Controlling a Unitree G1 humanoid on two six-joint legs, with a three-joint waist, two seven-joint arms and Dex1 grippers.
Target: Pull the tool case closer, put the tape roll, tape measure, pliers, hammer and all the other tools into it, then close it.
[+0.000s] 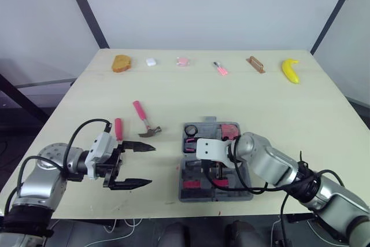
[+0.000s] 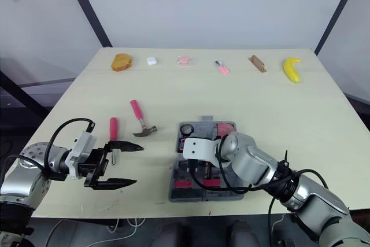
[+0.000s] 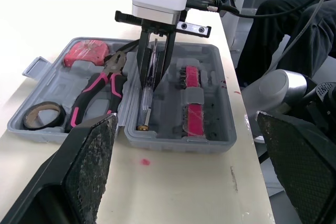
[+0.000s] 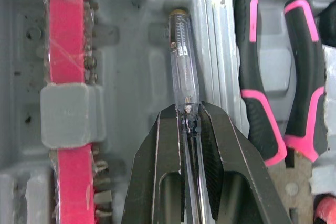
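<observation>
One clear screwdriver (image 4: pixel 184 72) between right jaws, in tool case (image 3: pixel 178 141)

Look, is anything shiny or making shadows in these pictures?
Right wrist view: the clear screwdriver glints along its handle. Left wrist view: the tool case throws a thin shadow on the table. Left eye view: soft light, the hammer barely shadows.

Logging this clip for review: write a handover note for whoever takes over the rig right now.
Left gripper: open, hovering above the table beside the pink-handled tool.
Right gripper: shut on the clear screwdriver, holding it in the open tool case.
Done: tape roll, tape measure and pliers lie in the case.
Left: release the screwdriver, pack the hammer and the pink-handled tool from the table, close the case.
</observation>
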